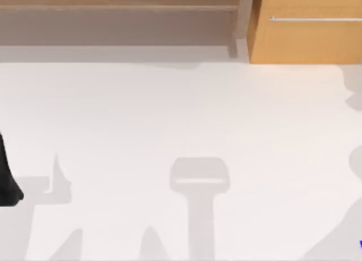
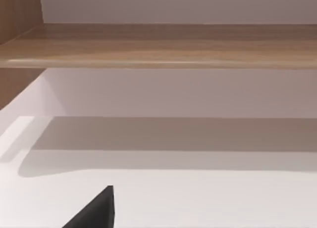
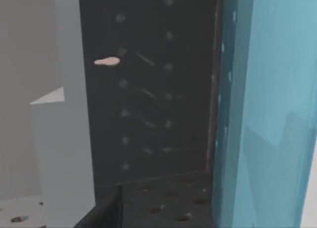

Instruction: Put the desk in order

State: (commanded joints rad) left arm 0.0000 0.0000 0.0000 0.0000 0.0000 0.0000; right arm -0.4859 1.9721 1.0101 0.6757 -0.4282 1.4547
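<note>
Nearest, at the right corner of the top view, a tiny blue sliver sits at the very edge; what it belongs to cannot be told. Grey shadows lie across the near part of the white surface of the desk, one of them broad-headed with a straight stem at the middle.

At the left edge, a little farther in, the black left arm reaches onto the surface. From its wrist, a black pointed tip of the left gripper shows low over the white top, apart from the shelf ahead. Whether this gripper is spread or pressed together cannot be told.

The right arm's wrist camera sits close against a dark panel dotted with small holes. A pale blue see-through sheet is just beside it and a grey wall is on its other side. What these are cannot be told, nor how the right gripper is set.

At the far side, a light-brown wooden shelf unit runs along the left and middle, with shadow under its board. Its upright end panel stands just beside an orange-wood drawer at the far right. A slim silver handle crosses the drawer front.
</note>
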